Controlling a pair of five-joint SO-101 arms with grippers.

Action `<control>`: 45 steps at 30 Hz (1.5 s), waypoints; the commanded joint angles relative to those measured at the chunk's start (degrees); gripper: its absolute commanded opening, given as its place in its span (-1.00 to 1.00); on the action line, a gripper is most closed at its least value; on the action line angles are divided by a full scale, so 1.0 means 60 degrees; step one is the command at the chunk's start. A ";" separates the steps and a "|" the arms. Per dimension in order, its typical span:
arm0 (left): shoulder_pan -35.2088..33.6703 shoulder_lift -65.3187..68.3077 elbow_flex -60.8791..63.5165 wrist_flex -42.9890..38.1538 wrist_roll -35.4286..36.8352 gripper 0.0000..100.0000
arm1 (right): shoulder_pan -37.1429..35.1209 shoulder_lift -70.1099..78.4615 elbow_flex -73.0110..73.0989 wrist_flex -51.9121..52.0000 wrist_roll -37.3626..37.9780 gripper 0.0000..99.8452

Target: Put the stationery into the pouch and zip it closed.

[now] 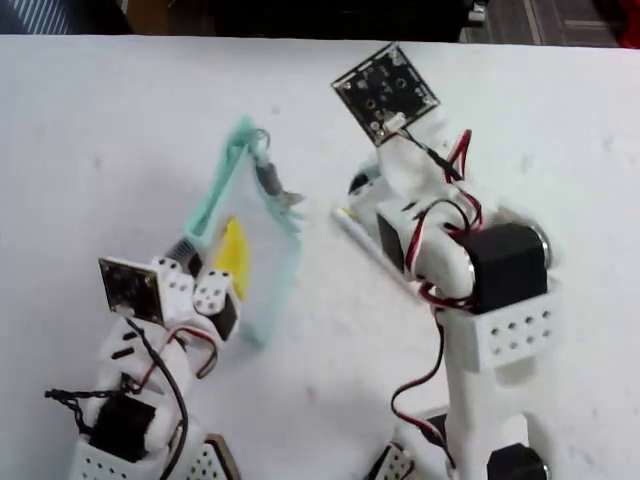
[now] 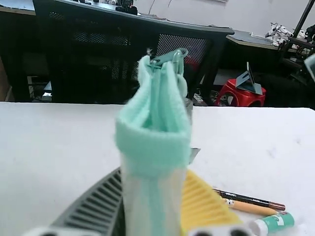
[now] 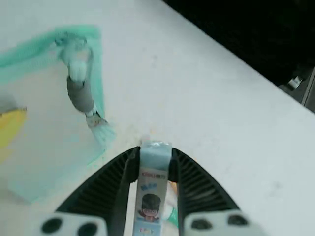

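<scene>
Near the table's (image 1: 100, 130) middle, the left gripper (image 1: 220, 285) was clamped on the mint-edged pouch (image 1: 250, 200), holding it tilted up. Beside it, the right gripper (image 3: 153, 169) squeezed a slim labelled case; pencils (image 2: 248, 201) lay nearby.

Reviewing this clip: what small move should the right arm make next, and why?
Probably carry the slim labelled case toward the teal zipper edge of the pouch. The right gripper is shut on the slim labelled case, and the left gripper holds the pouch by one end. Whether the mouth is open wide enough cannot be told.
</scene>
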 commanded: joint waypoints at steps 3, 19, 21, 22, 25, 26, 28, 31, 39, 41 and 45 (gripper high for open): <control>0.0212 0.0022 -0.0586 0.0821 -0.0103 -0.62 | -0.0125 -0.0799 -0.0088 -0.1502 -0.0161 -0.97; 0.0945 0.0022 -0.0733 0.1451 -0.0132 -0.55 | -0.4330 -0.1736 0.0278 -0.3026 -0.0777 -0.97; 0.0930 0.0022 -0.0733 0.1451 -0.0132 -0.55 | -0.4330 -0.1619 0.0689 -0.3685 -0.0791 -0.97; 0.0930 0.0022 -0.0733 0.1451 -0.0132 -0.55 | -0.4330 -0.1560 0.0908 -0.3934 -0.0791 -0.97; 0.0930 0.0022 -0.0733 0.1451 -0.0117 -0.55 | -0.4330 -0.1560 0.1788 -0.4667 -0.1158 -0.97; 0.0930 0.0022 -0.0733 0.1451 -0.0117 -0.55 | -0.4330 -0.1575 0.2081 -0.4974 -0.1275 -0.97; 0.0930 0.0022 -0.0733 0.1451 -0.0117 -0.55 | -0.4330 -0.1531 0.2593 -0.5590 -0.1275 -0.97; 0.0916 0.0022 -0.0733 0.1451 -0.0117 -0.55 | -0.4344 -0.1502 0.3341 -0.6103 -0.1245 -0.97; 0.0916 0.0022 -0.0733 0.1407 -0.0117 -0.55 | -0.4344 -0.1575 0.4454 -0.6542 -0.1245 -0.97; 0.0916 0.0022 -0.0733 0.1407 -0.0117 -0.55 | -0.4344 -0.1663 0.4571 -0.6733 -0.1304 -0.97; 0.0711 0.0022 -0.0733 0.1407 -0.0117 -0.55 | -0.4374 -0.2059 0.4777 -0.6645 -0.1319 -0.97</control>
